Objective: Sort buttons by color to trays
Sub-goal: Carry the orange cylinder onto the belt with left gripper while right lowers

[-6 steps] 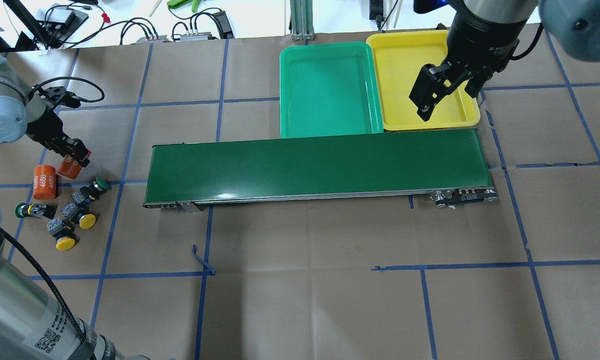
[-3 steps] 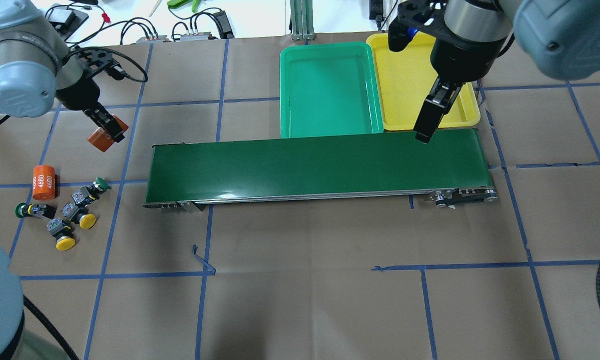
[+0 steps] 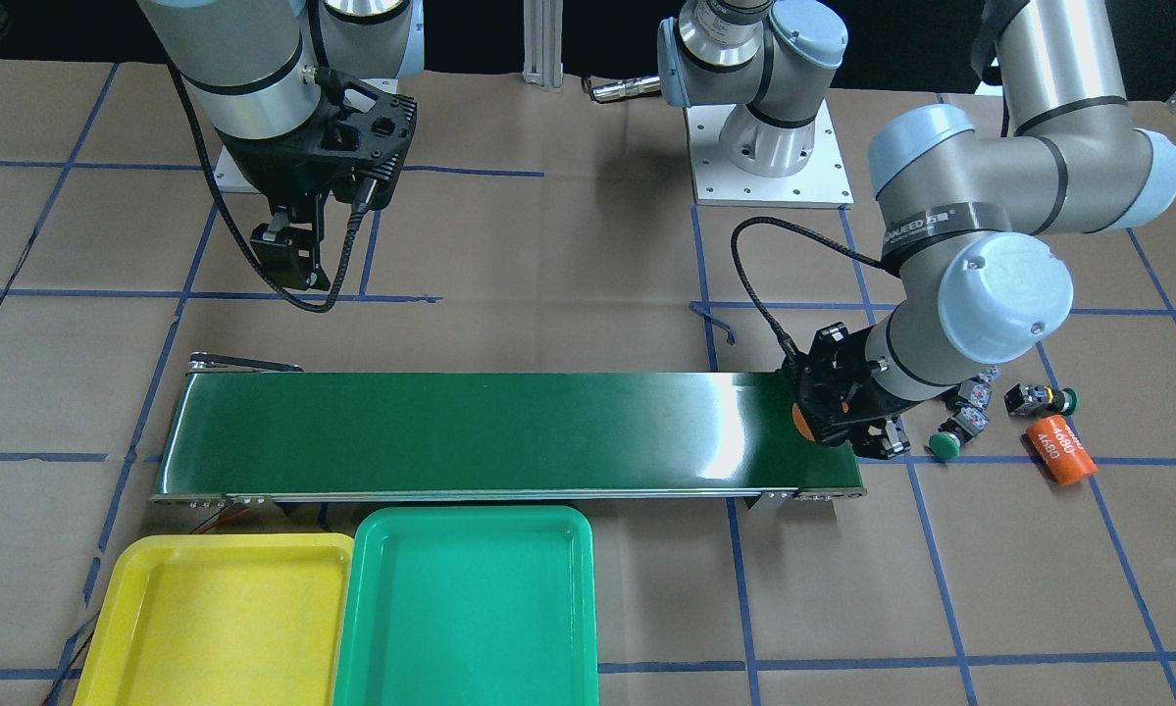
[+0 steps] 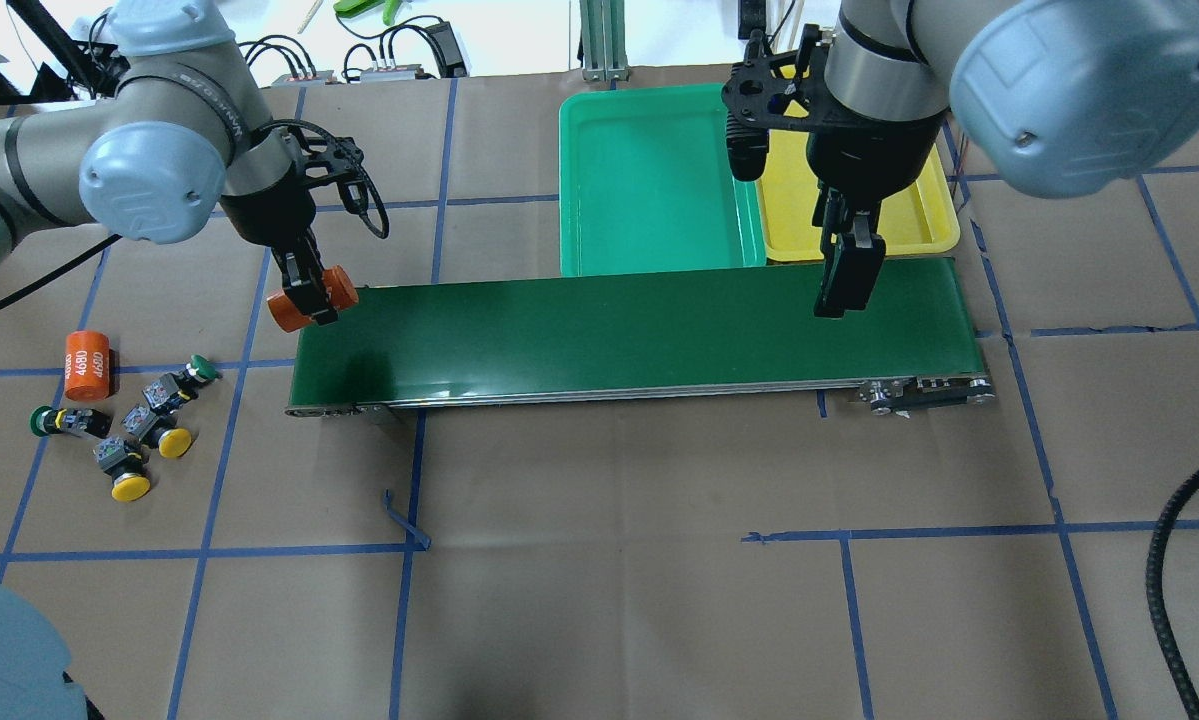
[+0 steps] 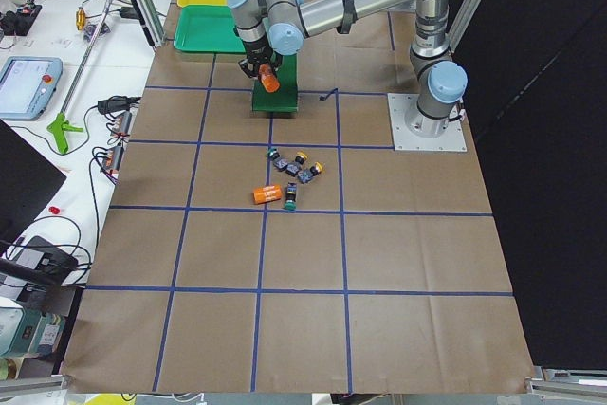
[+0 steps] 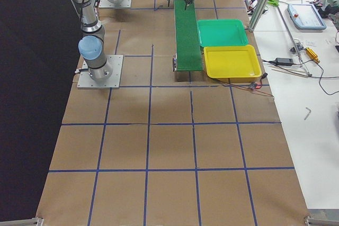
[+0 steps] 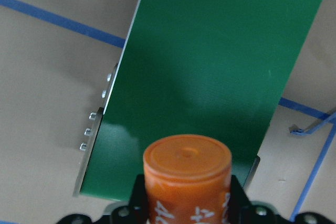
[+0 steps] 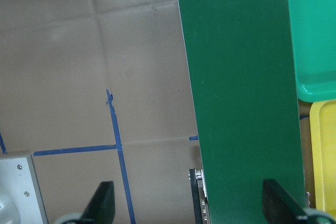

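Two green buttons [image 4: 199, 368] [image 4: 44, 420] and two yellow buttons [image 4: 172, 442] [image 4: 129, 486] lie in a cluster on the paper at the table's left. The green tray [image 4: 649, 190] and the yellow tray [image 4: 789, 200] stand side by side behind the belt, with nothing in them. My left gripper [image 4: 309, 300] is shut on an orange cylinder [image 7: 187, 182] marked 4680, at the left end of the conveyor belt [image 4: 609, 330]. My right gripper [image 4: 844, 285] hangs open and empty over the belt's right end; its fingers [image 8: 102, 200] stand wide apart.
A second orange cylinder [image 4: 88, 365] lies beside the buttons. The belt runs left to right in front of both trays. Cables and tools lie beyond the table's far edge. Blue tape lines mark a grid on the brown paper.
My left gripper has carried the orange cylinder from beside the buttons rightward to the belt's left end. My right gripper has moved from over the yellow tray to over the belt's right end.
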Available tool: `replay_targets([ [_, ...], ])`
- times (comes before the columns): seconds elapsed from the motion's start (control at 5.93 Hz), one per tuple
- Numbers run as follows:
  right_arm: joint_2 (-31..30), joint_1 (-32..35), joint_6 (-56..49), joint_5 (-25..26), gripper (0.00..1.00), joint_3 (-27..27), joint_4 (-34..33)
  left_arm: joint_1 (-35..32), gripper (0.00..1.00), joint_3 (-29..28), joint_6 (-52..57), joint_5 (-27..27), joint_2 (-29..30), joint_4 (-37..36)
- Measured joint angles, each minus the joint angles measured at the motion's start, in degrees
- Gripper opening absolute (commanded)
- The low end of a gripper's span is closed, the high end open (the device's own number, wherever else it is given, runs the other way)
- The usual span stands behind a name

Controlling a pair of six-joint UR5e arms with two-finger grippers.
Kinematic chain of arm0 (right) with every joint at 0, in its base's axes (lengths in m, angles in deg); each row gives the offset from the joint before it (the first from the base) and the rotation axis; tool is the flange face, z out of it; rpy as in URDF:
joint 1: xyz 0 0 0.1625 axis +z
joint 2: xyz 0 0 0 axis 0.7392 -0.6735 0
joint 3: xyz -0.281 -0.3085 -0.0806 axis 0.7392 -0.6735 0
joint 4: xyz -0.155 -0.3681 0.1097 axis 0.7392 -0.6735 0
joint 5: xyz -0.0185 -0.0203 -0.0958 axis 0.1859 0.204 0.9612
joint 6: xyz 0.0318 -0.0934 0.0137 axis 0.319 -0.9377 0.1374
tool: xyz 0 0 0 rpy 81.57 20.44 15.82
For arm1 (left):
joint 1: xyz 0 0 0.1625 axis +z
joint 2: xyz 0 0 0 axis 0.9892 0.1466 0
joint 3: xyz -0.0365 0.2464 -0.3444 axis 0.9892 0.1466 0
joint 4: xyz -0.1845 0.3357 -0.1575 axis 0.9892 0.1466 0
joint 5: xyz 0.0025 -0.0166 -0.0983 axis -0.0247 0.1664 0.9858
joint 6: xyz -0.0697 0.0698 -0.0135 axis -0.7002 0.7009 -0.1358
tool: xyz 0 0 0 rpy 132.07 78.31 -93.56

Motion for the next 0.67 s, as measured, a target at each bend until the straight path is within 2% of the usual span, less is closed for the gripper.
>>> replay_targets([
  [0.17,0.38,0.08,-1.84,-0.17,1.0,2.18,-3.72,-0.74,0.09,1.82,2.88,0.01,0.53,-2.72],
  [0.34,0.51,0.11,-2.93,-0.26,1.0,4.31,-9.31,-1.84,0.98,3.51,3.96,0.04,1.12,-5.8],
  [0.51,0.48,0.12,-3.38,-0.37,1.0,5.62,-13.83,-3.44,0.98,4.36,3.38,0.06,1.72,-7.5],
  [0.67,0.46,0.1,-3.48,-0.5,1.0,6.13,-15.57,-4.42,0.98,4.42,2.02,-0.02,1.73,-7.85],
])
